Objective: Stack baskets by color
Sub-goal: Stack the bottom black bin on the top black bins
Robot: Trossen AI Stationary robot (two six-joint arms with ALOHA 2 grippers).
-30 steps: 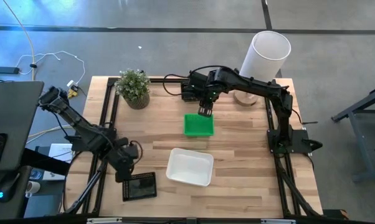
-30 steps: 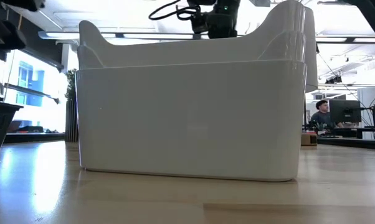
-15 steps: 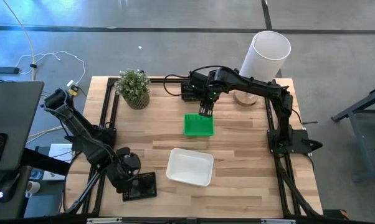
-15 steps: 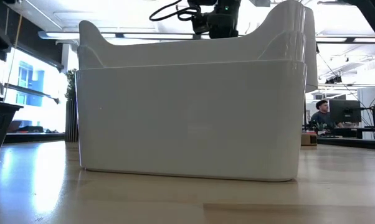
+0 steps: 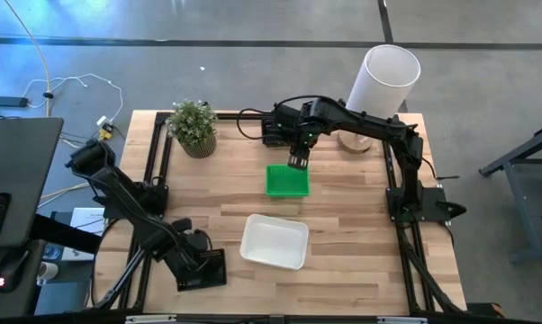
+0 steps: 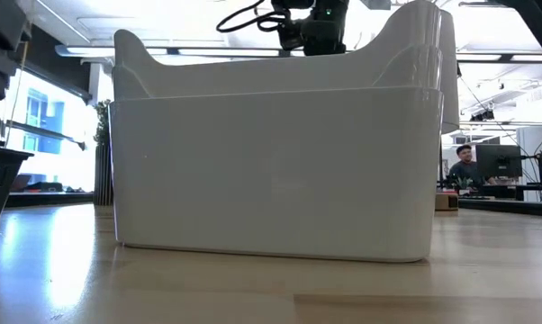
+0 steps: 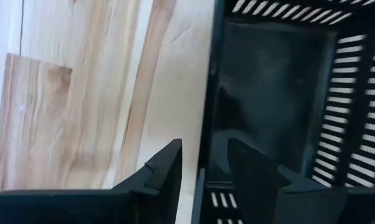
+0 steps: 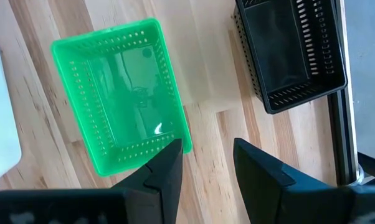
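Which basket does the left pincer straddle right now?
The black basket at the table's front-left corner: the left pincer has one finger on each side of its wall. The green basket and white basket lie apart.

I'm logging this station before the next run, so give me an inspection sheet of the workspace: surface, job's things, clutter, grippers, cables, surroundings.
Surface: wooden table, no spills seen.
Job's things: green basket mid-table; white basket in front of it; front black basket near the left front corner; rear black basket behind the green one.
Clutter: potted plant and white cylinder lamp at the back.
Grippers: left gripper, fingers open, straddling the front black basket's wall; right gripper, fingers open, above the green basket's edge.
Cables: white cables on the floor beyond the table's left side.
Surroundings: seated person at a desk beyond the table.
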